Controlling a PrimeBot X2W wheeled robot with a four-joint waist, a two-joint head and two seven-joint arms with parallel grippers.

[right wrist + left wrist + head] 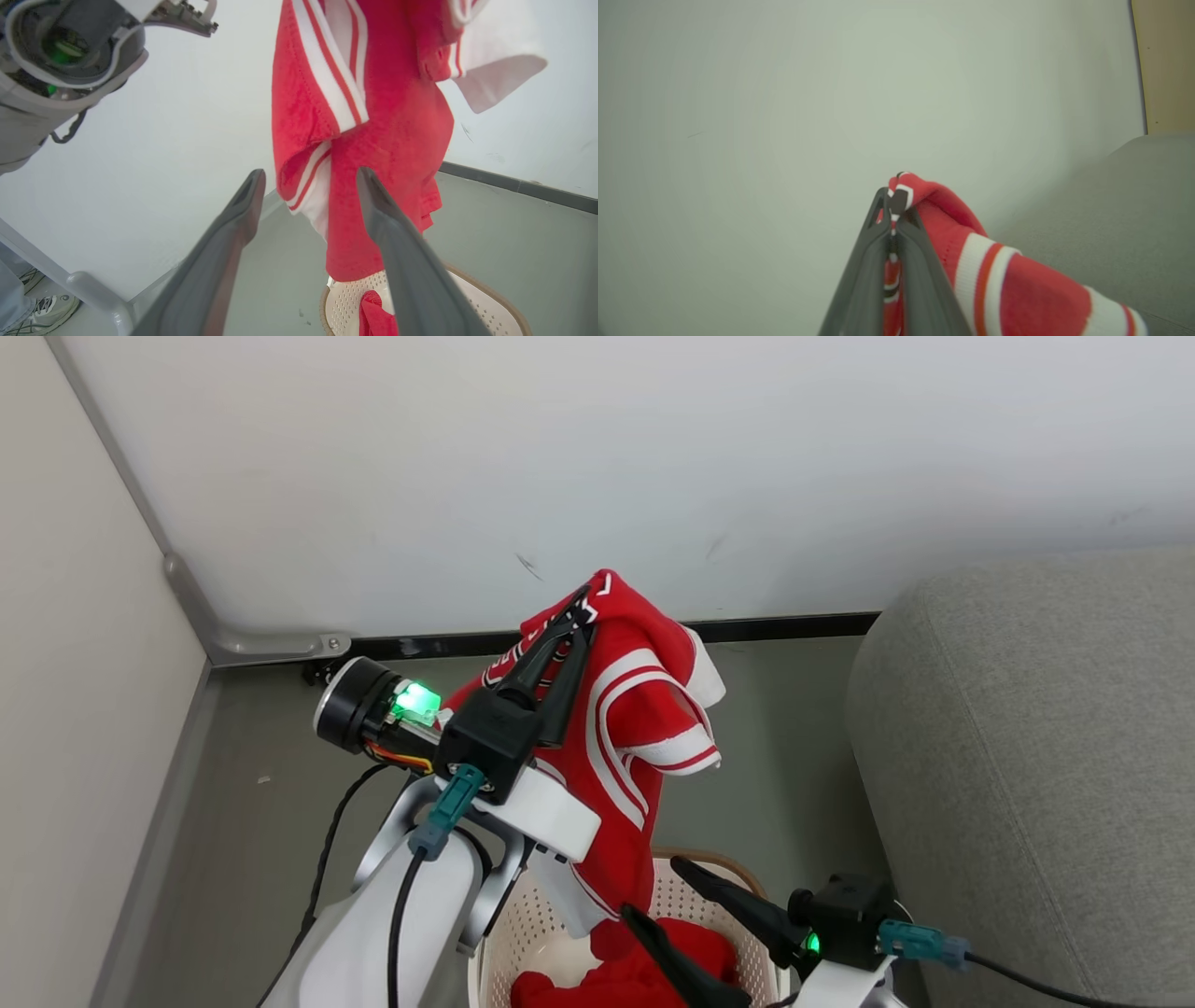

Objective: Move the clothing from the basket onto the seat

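Head view: left hand (581, 609) pinches red jersey (644, 709) held up at 12 o'clock from basket (527, 919), hem down at its rim; second garment (653, 975) inside; right hand (652, 887) spread over it; seat (1027, 756) at 3 o'clock. Left wrist view: hand clamped on fabric. Right wrist view: hand spread, jersey at 12, basket at 5 o'clock.

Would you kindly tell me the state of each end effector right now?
Left end effector: shut on the red garment.
Right end effector: open, holding nothing.

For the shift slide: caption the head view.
Left gripper holds a red garment above the basket; right gripper open near it.
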